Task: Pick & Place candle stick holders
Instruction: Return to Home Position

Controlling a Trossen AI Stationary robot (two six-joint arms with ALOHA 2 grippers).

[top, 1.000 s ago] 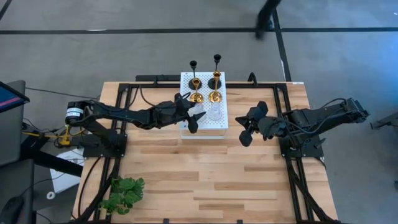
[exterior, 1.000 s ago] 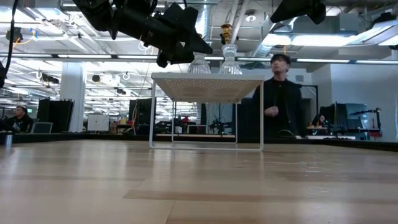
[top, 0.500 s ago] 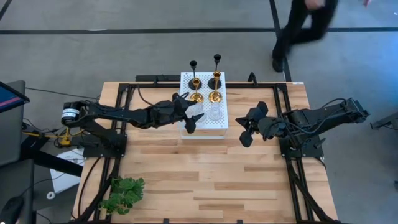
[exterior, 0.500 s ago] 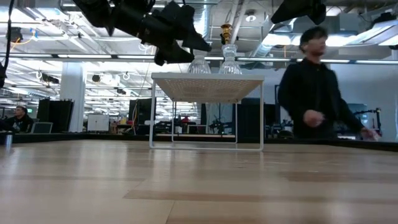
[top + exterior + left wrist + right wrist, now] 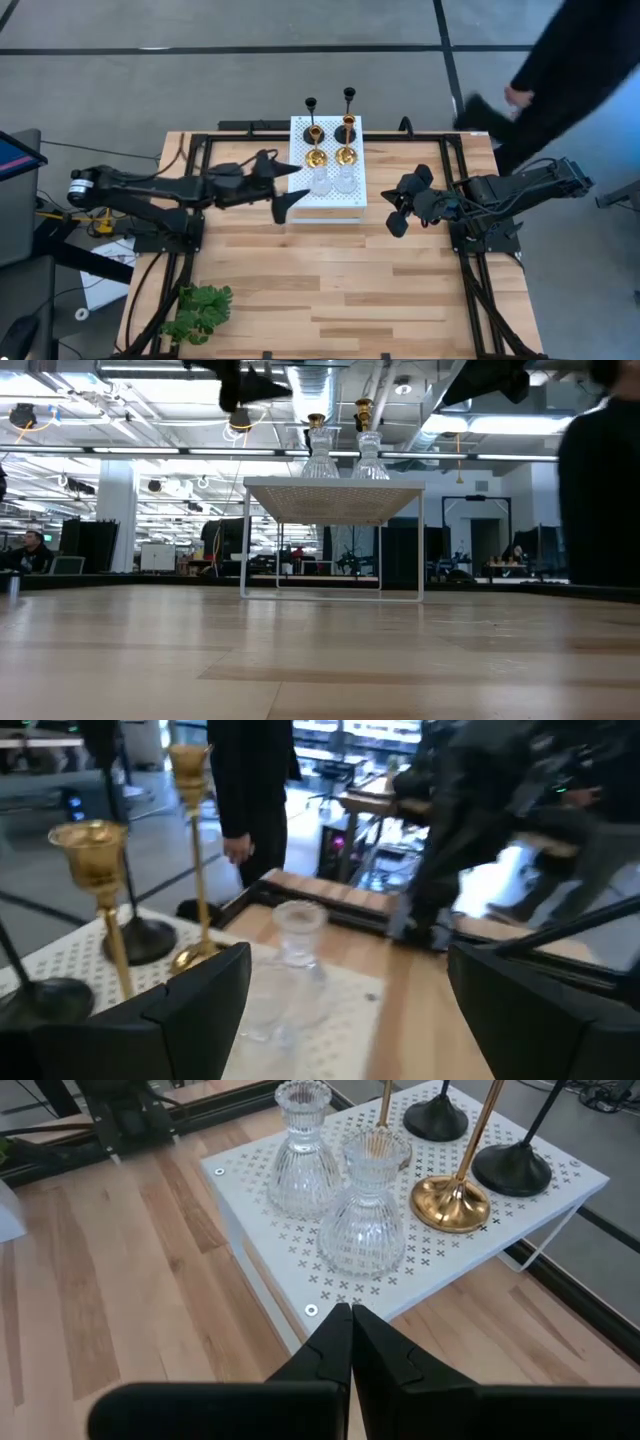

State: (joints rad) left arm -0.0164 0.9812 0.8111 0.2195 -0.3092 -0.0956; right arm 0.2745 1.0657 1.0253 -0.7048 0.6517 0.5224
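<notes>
Tall black candle stick holders (image 5: 349, 95), shiny gold holders (image 5: 345, 155) and clear glass holders (image 5: 345, 183) fill the white perforated shelf (image 5: 357, 200); left hand (image 5: 288, 190) gapes wide at its nine o'clock, right hand (image 5: 350, 1318) pinched closed at three.

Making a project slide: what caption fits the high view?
Six candle stick holders on the white perforated shelf; left tool open beside its left edge, right tool shut to its right.
</notes>
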